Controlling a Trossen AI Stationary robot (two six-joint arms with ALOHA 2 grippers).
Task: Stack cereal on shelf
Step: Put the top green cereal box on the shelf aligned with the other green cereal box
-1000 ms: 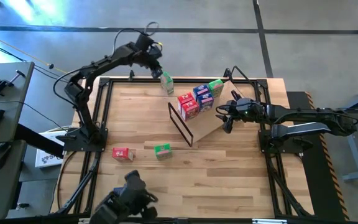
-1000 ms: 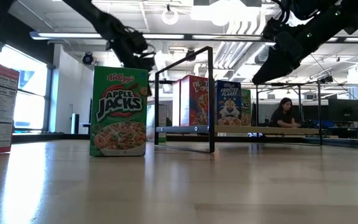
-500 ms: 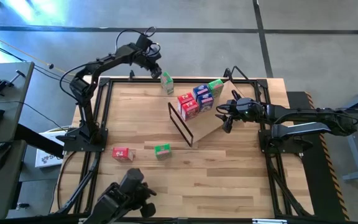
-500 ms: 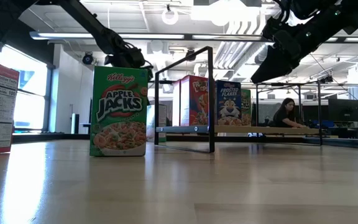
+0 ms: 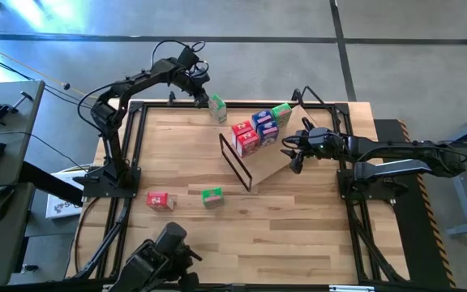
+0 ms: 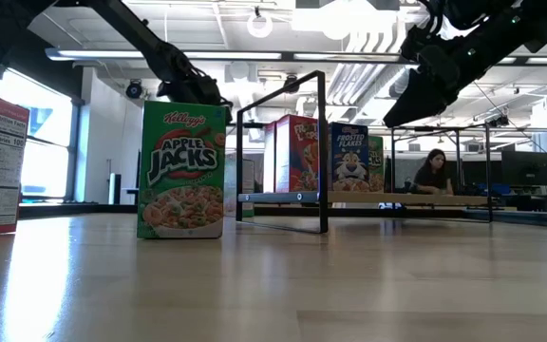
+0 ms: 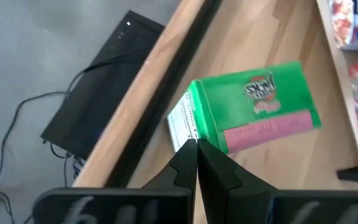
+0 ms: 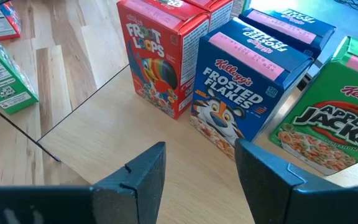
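Left tool (image 5: 202, 84) hangs at the desk's (image 5: 298, 227) far edge from overhead, its fingers pinched together with nothing between them, just beside a green cereal box (image 5: 216, 107). Right tool (image 5: 292, 153) waits over the slanted shelf (image 5: 270, 166), where red, blue and green cereal boxes (image 5: 259, 127) stand in a row. Two more boxes, a red box (image 5: 160, 200) and a green one (image 5: 212, 195), stand about halfway back on the desk.

From desk height, an Apple Jacks box (image 6: 182, 170) stands upright before the shelf's black wire frame (image 6: 322, 152); a person (image 6: 433, 172) sits far behind.

Left wrist camera shows the closed fingers (image 7: 197, 168) at the green box's end.

Right wrist camera shows that tool (image 8: 199, 174) with a moderate gap, empty, facing Froot Loops (image 8: 157, 56), Frosted Flakes (image 8: 244, 84) and Apple Jacks.
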